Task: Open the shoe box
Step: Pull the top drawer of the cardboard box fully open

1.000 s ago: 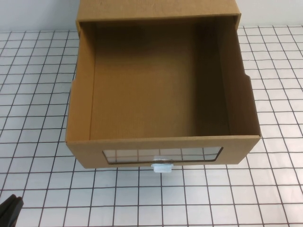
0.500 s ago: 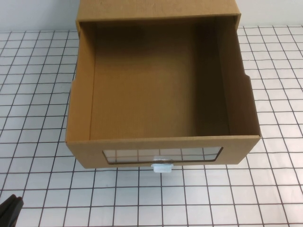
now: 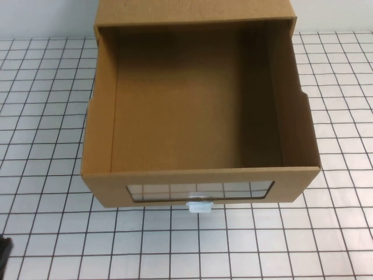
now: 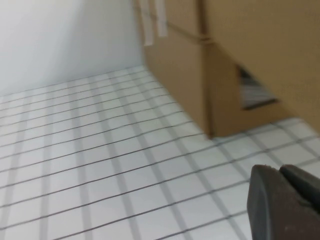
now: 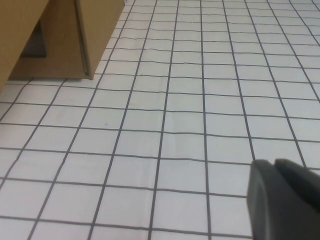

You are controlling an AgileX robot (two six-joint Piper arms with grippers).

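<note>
The brown cardboard shoe box [image 3: 198, 105] stands in the middle of the gridded table, its drawer pulled out toward me and empty inside. The drawer's front panel has a clear window [image 3: 201, 191] and a small white pull tab [image 3: 199, 205]. The outer sleeve [image 3: 195, 11] sits at the back. My left gripper [image 4: 280, 171] is shut and empty, low over the table to the left of the box [image 4: 225, 75]. Only a dark sliver of the left arm [image 3: 3, 251] shows in the high view's near left corner. My right gripper [image 5: 275, 164] is shut and empty, apart from the box [image 5: 75, 35].
The table [image 3: 326, 233] is white with a black grid all round the box. A pale wall [image 4: 60, 35] rises behind the table.
The left gripper has drawn back toward the near left corner and nearly left the high view. The box has not moved.
</note>
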